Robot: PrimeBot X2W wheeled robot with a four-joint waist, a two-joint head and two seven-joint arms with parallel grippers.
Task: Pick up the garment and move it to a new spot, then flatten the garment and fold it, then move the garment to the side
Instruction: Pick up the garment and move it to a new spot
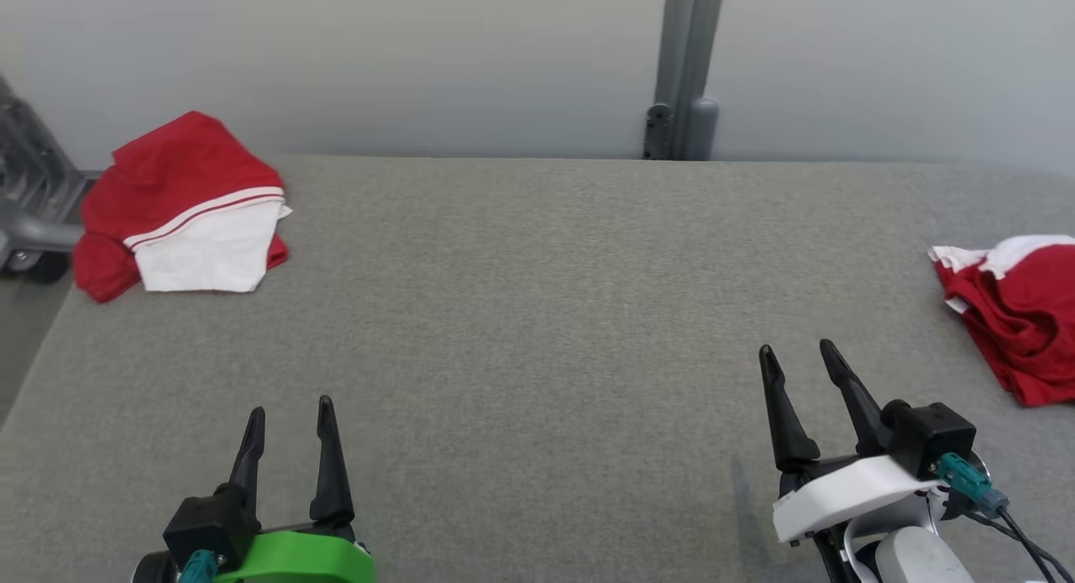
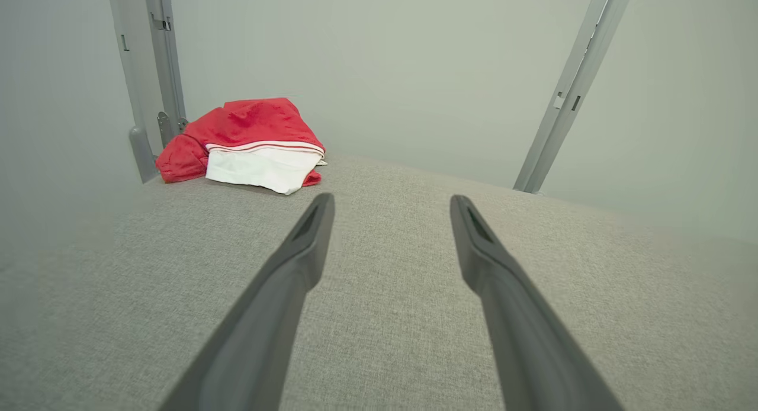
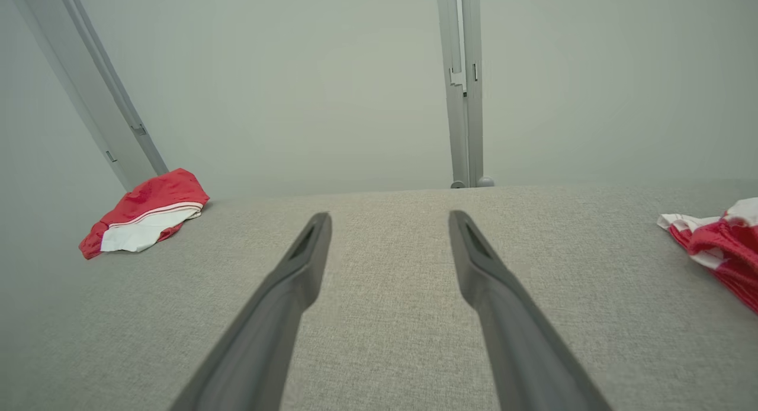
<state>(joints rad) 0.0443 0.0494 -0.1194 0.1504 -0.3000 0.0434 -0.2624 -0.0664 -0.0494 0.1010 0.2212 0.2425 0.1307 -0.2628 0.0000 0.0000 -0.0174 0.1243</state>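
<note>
A crumpled red and white garment lies at the right edge of the grey fabric-covered table; in the right wrist view this garment sits far to the right. A crumpled red and white garment rests at the far left corner, also seen ahead-left of the left fingers. My left gripper hovers open over the near left of the table. My right gripper is open, left of the crumpled garment, holding nothing.
A grey upright post stands behind the table's far edge against a pale wall. A grey wheeled frame sits off the table's far left corner. The table's left edge drops to the floor.
</note>
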